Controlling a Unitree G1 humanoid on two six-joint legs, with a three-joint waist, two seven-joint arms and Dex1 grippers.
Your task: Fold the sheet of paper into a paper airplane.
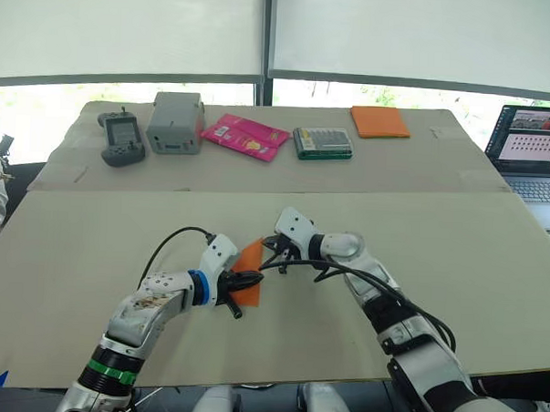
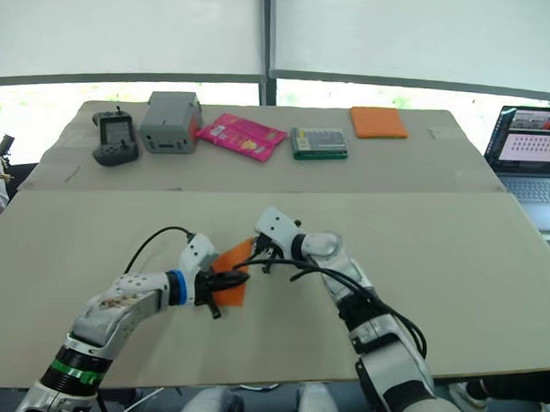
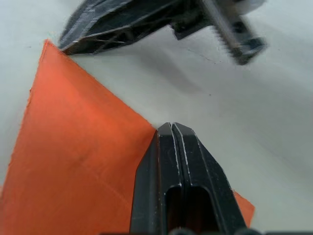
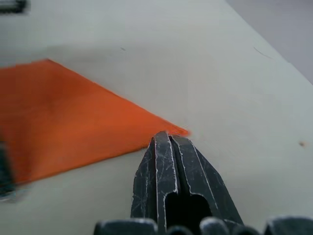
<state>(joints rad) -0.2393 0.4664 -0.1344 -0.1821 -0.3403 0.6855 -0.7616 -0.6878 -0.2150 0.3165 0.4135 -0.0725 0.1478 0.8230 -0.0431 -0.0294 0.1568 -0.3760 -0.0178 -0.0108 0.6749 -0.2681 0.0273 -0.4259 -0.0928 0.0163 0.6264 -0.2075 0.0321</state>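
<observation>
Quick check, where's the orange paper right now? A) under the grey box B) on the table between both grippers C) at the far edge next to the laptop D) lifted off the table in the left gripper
B: the paper lies on the table with the left gripper on one edge and the right gripper at its corner.

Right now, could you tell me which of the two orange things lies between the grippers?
The folded sheet of paper, thin and creased; the orange pad lies at the table's far edge.

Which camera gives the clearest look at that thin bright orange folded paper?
The left wrist view: the thin bright orange folded paper shows its creases close up. The right wrist view shows one pointed corner; the eye views show it small between both arms.
</observation>
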